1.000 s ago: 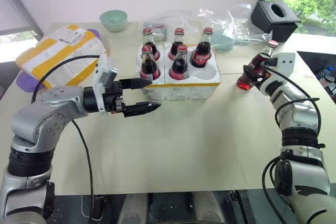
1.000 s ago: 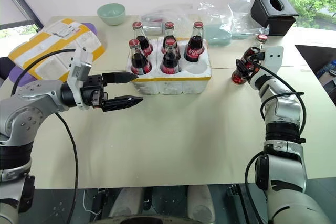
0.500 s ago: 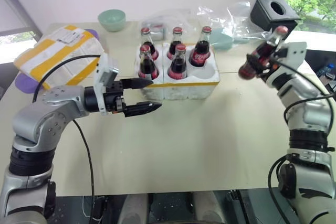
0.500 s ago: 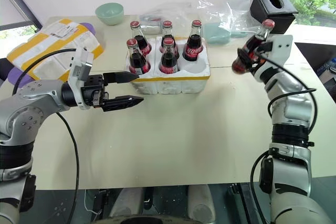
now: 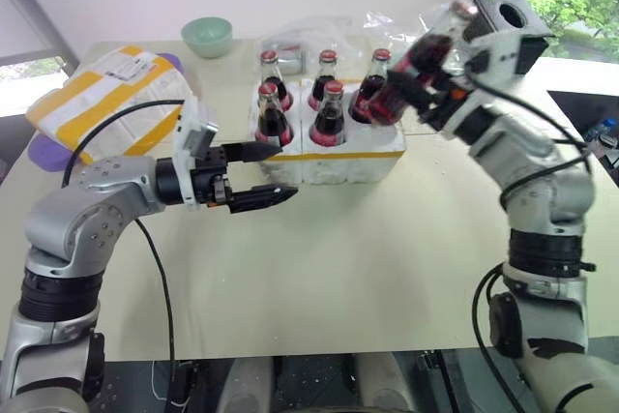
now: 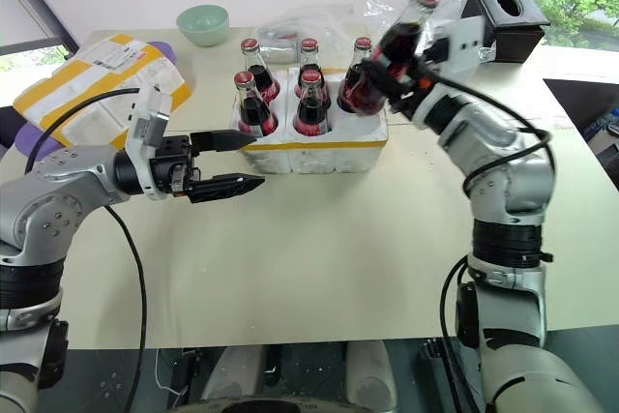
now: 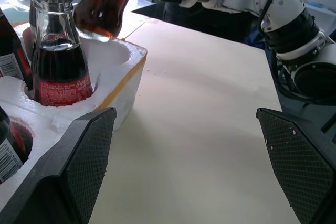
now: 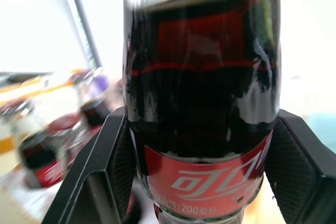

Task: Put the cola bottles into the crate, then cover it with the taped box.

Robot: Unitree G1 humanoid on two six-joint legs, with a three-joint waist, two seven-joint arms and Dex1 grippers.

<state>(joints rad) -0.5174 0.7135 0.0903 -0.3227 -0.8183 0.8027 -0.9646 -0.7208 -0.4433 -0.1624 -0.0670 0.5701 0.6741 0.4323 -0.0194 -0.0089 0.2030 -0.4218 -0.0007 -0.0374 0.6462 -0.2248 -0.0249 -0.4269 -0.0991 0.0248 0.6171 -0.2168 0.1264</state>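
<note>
The right pincer (image 6: 398,67) grips a tilted bottle (image 5: 414,73) above the crate's (image 6: 311,154) empty 3 o'clock well; its wrist view reads the label. The left pincer (image 5: 253,174) gapes wide beside the crate.

Red-labelled dark cola bottles (image 6: 311,103), yellow-striped white crate (image 6: 319,152)

Bright window daylight; right wrist view blown-out, background blurred.
</note>
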